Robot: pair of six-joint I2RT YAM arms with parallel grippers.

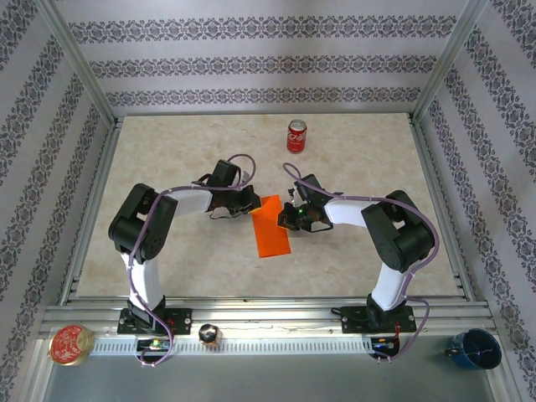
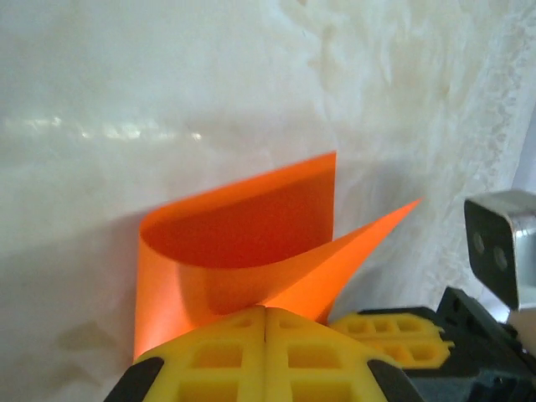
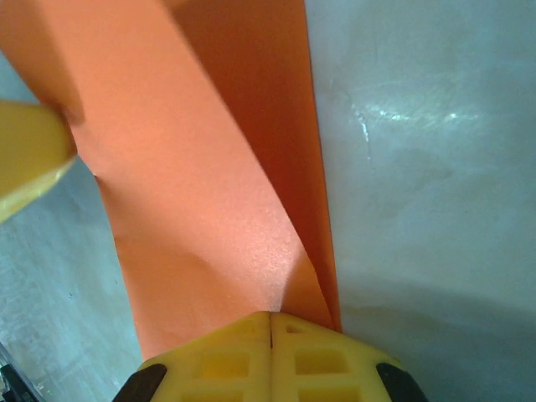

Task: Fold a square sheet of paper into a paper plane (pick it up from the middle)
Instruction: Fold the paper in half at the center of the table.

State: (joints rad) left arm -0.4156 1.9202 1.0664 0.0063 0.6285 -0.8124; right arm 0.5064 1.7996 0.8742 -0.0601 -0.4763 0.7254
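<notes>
The orange sheet of paper [image 1: 270,228] lies mid-table, doubled over into a loose curl, its far end between the two arms. Left gripper [image 2: 265,322]: jaws closed, pinching one edge of the paper. Right gripper [image 3: 270,328]: jaws closed, pinching the opposite edge. A soda can [image 1: 296,136] stands upright, well apart, near the far wall.

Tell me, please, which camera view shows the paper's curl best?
Left wrist: it looks along the paper, showing it curled over into an open loop. Top external shows the whole outline, a narrow strip, but no curl; right wrist shows a close stretch of overlapping layers.
</notes>
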